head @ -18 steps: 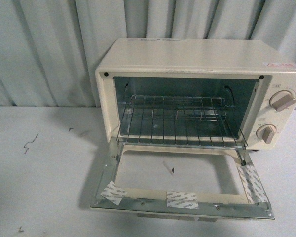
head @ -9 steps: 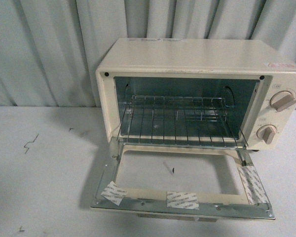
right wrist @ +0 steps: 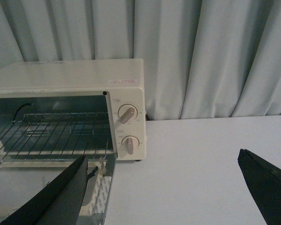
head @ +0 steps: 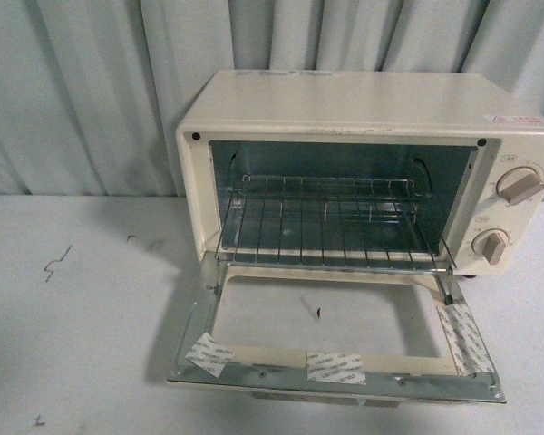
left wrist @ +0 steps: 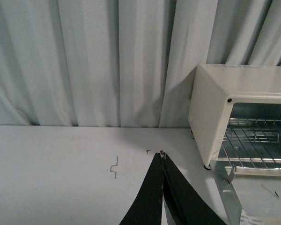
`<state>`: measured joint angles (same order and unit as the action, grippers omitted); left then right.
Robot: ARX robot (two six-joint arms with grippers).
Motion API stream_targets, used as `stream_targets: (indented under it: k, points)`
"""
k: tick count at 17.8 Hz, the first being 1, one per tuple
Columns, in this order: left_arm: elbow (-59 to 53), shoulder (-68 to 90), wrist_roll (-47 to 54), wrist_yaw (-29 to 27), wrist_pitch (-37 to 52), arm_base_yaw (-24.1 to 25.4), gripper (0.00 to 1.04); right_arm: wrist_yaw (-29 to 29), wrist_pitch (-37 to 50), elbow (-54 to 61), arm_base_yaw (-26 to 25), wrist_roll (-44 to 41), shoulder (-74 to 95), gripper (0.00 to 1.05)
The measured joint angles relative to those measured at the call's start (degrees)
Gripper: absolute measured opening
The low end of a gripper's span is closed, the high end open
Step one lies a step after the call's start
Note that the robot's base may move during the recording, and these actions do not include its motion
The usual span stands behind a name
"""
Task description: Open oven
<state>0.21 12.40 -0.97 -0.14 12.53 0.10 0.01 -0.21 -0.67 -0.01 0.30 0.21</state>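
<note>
The cream-white oven (head: 363, 118) stands on the white table with its door (head: 335, 362) swung fully down, lying flat toward me. A wire rack (head: 331, 222) shows inside the open cavity, and two round knobs (head: 519, 186) sit on the right panel. Neither arm appears in the front view. In the left wrist view my left gripper (left wrist: 162, 155) is shut with nothing in it, hovering over the table left of the oven (left wrist: 234, 103). In the right wrist view my right gripper (right wrist: 164, 161) is wide open, to the right of the oven (right wrist: 70, 79) and its door (right wrist: 96, 197).
Pale grey curtains (head: 91, 91) hang behind the table. Small dark scratch marks (head: 56, 263) dot the tabletop left of the oven. Strips of tape (head: 334, 365) sit on the door's inner frame.
</note>
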Motion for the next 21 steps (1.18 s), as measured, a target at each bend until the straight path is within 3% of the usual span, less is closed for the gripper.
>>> stream_targets:
  k: [3,5,9,10,17,18,21]
  points:
    - [0.0,-2.7,0.0,0.0,-2.8,0.0,0.02,0.0,0.0,0.0,0.0,0.0,0.0,0.98]
    - [0.2,-12.0,0.0,0.2,-12.7,0.0,0.02,0.0,0.0,0.0,0.0,0.0,0.0,0.98]
    - [0.2,-11.9,0.0,0.2,-12.7,0.0,0.02,0.0,0.0,0.0,0.0,0.0,0.0,0.98]
    - [0.2,-11.9,0.0,0.1,-12.7,0.0,0.08,0.0,0.0,0.0,0.0,0.0,0.0,0.98]
    - [0.2,-11.9,0.0,0.1,-12.7,0.0,0.93,0.0,0.0,0.0,0.0,0.0,0.0,0.98]
    - [0.2,-11.9,0.1,0.1,-12.7,0.0,1.00,0.0,0.0,0.0,0.0,0.0,0.0,0.98]
    - [0.2,-11.9,0.1,0.1,-12.7,0.0,0.98,0.0,0.0,0.0,0.0,0.0,0.0,0.98]
